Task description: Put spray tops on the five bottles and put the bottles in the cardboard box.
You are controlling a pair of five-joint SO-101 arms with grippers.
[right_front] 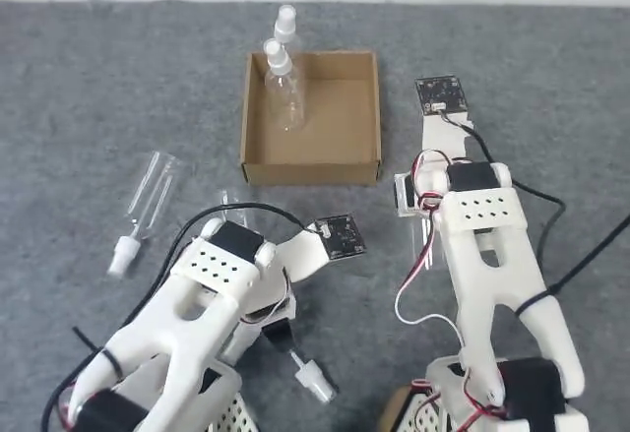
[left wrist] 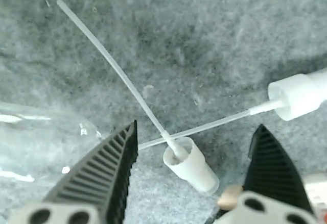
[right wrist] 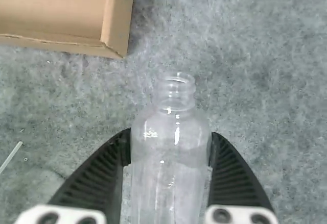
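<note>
My right gripper [right wrist: 169,134] is shut on a clear bottle [right wrist: 172,157] with a bare, uncapped neck, held just off a corner of the cardboard box [right wrist: 66,9]. My left gripper [left wrist: 197,127] hangs open over a white spray top [left wrist: 191,169] lying on the carpet, its thin tube running away from the fingers. A second spray top [left wrist: 299,94] lies close by, its tube crossing the first. In the high view the box [right_front: 359,122] holds a capped bottle [right_front: 285,92]. Another capped bottle [right_front: 285,21] stands at the box's far left corner.
A capped bottle [right_front: 148,201] lies on the grey carpet left of the box. A loose spray top [right_front: 315,378] lies in front of the left arm [right_front: 226,265]. Part of a clear bottle [left wrist: 30,137] lies beside the left gripper. Cables trail from the right arm [right_front: 477,206].
</note>
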